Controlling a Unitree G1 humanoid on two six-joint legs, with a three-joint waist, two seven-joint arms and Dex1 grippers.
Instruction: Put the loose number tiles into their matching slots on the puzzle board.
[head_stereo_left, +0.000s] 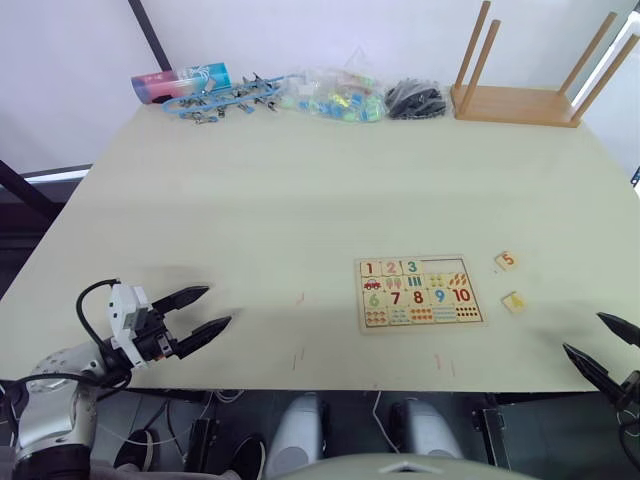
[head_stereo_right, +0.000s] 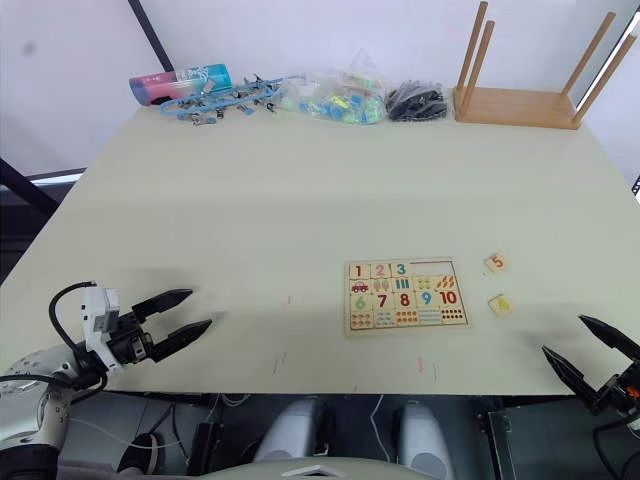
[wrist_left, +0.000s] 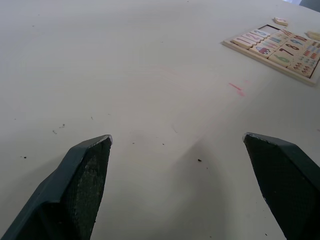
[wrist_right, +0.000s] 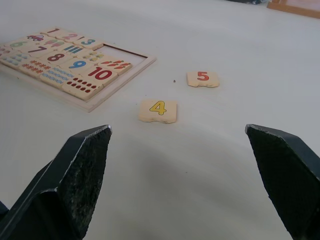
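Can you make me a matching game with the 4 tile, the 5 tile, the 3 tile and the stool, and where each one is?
Things:
1. 4 tile
2. 5 tile
3. 3 tile
4. wooden stool

Places:
A. upside down at the table's far right corner
B. seated in the puzzle board's top row
C. loose on the table, nearer the right gripper
D. loose on the table, beside the board's empty slots

Pairs: 1-C, 2-D, 3-B, 4-A
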